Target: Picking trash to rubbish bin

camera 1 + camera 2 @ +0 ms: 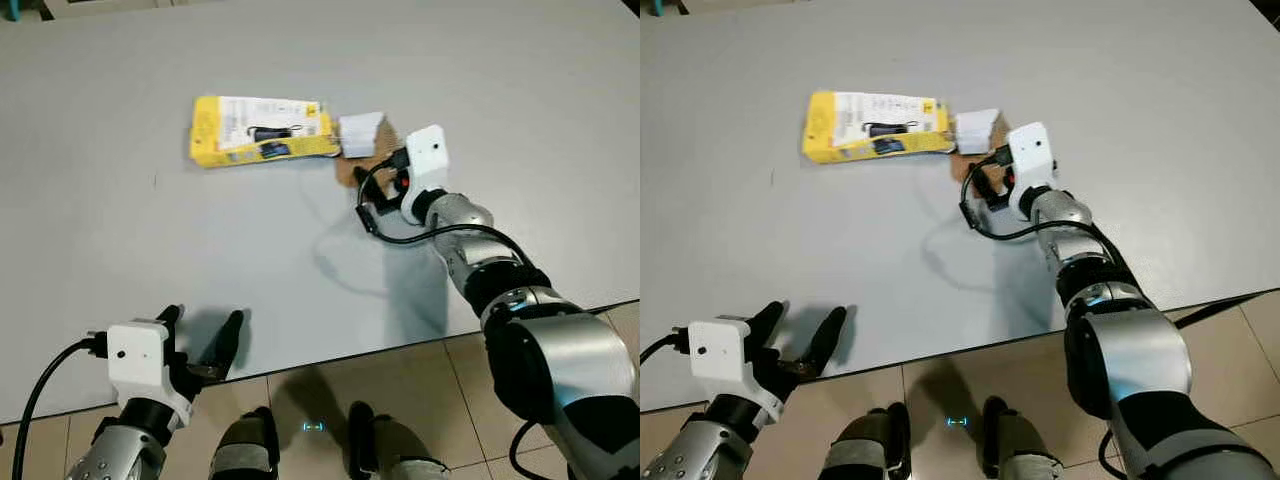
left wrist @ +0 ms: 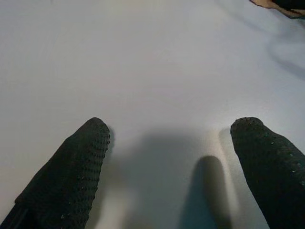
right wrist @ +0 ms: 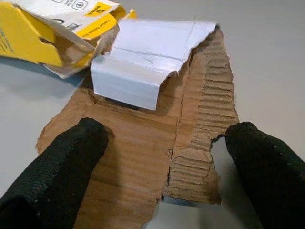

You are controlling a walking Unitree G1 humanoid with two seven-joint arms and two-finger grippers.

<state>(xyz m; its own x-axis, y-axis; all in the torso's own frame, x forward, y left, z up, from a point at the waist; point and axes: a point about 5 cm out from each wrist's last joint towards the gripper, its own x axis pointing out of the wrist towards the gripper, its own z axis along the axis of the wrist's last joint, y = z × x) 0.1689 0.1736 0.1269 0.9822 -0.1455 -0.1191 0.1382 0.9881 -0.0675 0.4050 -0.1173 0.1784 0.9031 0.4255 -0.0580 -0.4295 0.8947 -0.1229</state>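
A yellow carton point(image 1: 262, 131) lies flat on the grey tabletop point(image 1: 520, 90), its white label panel printed with small text too fine to read and a picture of a dark item; in the right wrist view a yellow tab with a black mark shows at its torn end, also unreadable. Touching that torn end lies a ragged piece of brown corrugated cardboard point(image 3: 190, 138) with a folded white flap point(image 3: 143, 67) on its top. The right pincer point(image 3: 167, 157) is spread wide down at the cardboard, one black finger over it and the other at its edge, gripping nothing. The left pincer point(image 1: 205, 345) hovers, fingers apart and empty, over the tabletop's near edge, well apart from the carton. Below that edge runs a floor of beige tiles point(image 1: 420, 370) with dark grout lines.
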